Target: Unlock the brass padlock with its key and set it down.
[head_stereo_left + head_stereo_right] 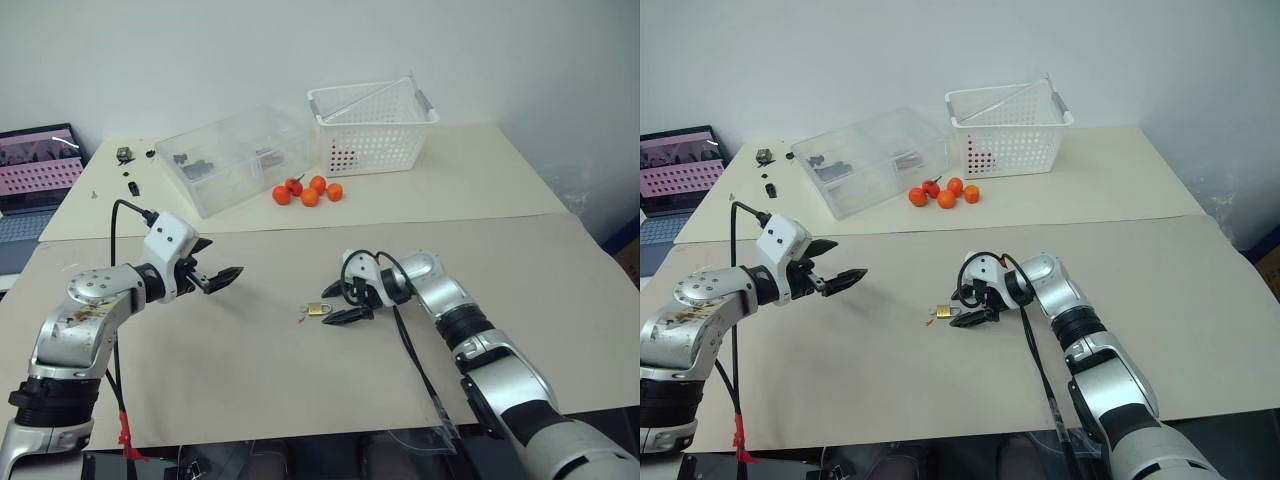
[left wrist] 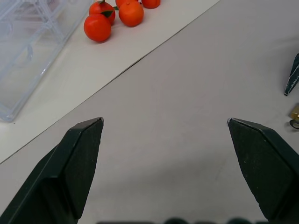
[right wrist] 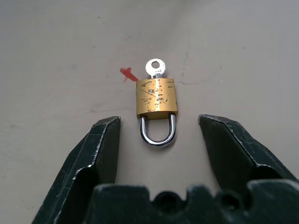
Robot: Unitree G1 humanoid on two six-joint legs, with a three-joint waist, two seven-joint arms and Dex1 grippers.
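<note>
Nearest the head camera, the beige table [image 1: 250, 370] spreads across the front, its second slab running behind a seam. On that far slab, the clear plastic box [image 1: 235, 155] lies tilted with small dark parts inside, and just beside it, to the right, stands the white basket [image 1: 372, 128], upright with its wire handle folded across the rim. At the far left edge a laptop [image 1: 35, 175] shows a pinkish screen.

Left gripper [image 1: 222, 275] hangs above the near slab on the left, its two black fingers [image 2: 77, 158] spread wide with nothing between them, well apart from the lock. Right gripper [image 1: 338, 303] rests low at the table's middle, pointing left, its fingers [image 3: 100, 149] parted on either side of the shackle without touching it.

Five orange and red fruits sit clustered in front of the box and basket. A few small dark bits [image 1: 128, 170] lie scattered near the laptop.

Smaller still, the brass padlock [image 3: 156, 98] lies flat on the near slab just in front of the right gripper, free of both hands, its silvery shackle [image 3: 158, 133] turned toward that gripper. Its key [image 3: 155, 68] sticks out of the body's far end, and a tiny red mark [image 3: 127, 73] sits just beside the key.
</note>
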